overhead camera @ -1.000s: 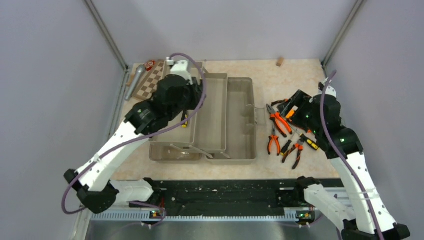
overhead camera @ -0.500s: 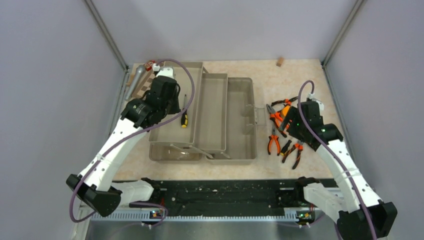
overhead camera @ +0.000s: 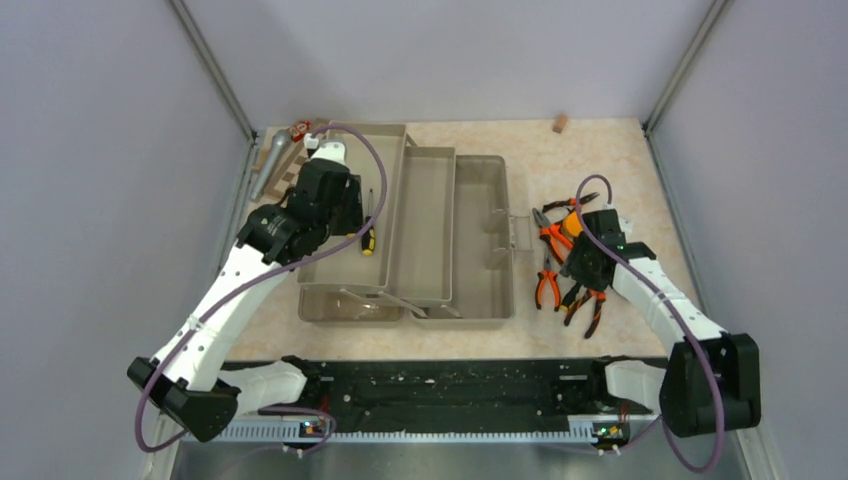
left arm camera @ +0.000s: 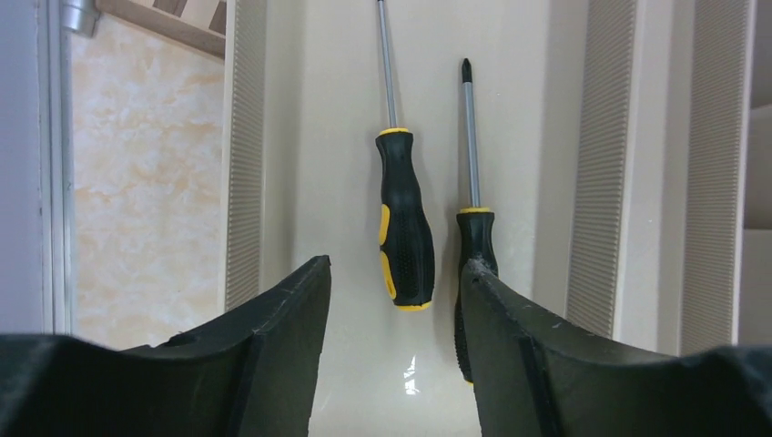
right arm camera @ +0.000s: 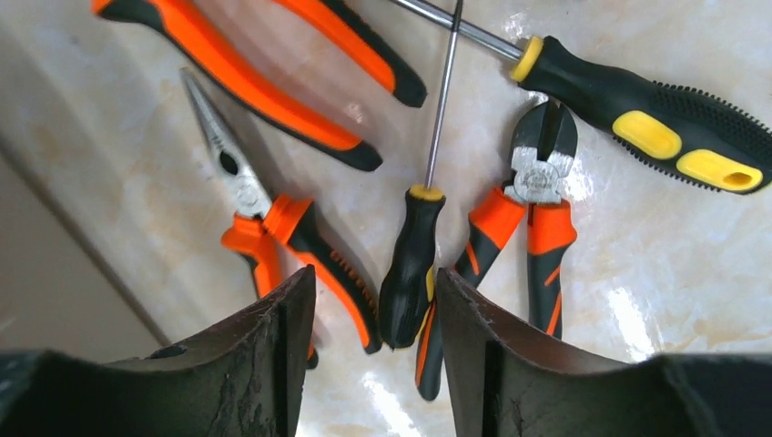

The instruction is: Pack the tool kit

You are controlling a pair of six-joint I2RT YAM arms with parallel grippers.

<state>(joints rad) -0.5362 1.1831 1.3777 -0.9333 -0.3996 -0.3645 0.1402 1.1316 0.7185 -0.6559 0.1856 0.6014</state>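
Left gripper (left arm camera: pixel 393 267): hanging over the toolbox's left tray (left arm camera: pixel 337 137), jaws standing apart, holding nothing.
Two screwdrivers (left arm camera: pixel 405 228): lying side by side in that tray.
Toolbox (overhead camera: pixel 432 230): sitting spread open mid-table.
Orange-handled pliers (right arm camera: pixel 264 228): lying on the table (overhead camera: pixel 600 150), right of the toolbox.
Right gripper (right arm camera: pixel 373 278): jaws gaping either side of a slim screwdriver (right arm camera: pixel 414 255) among the pliers.

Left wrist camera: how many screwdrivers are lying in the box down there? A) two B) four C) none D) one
A: one screwdriver and a second screwdriver lie side by side, tips pointing away, on the floor of the beige tray.
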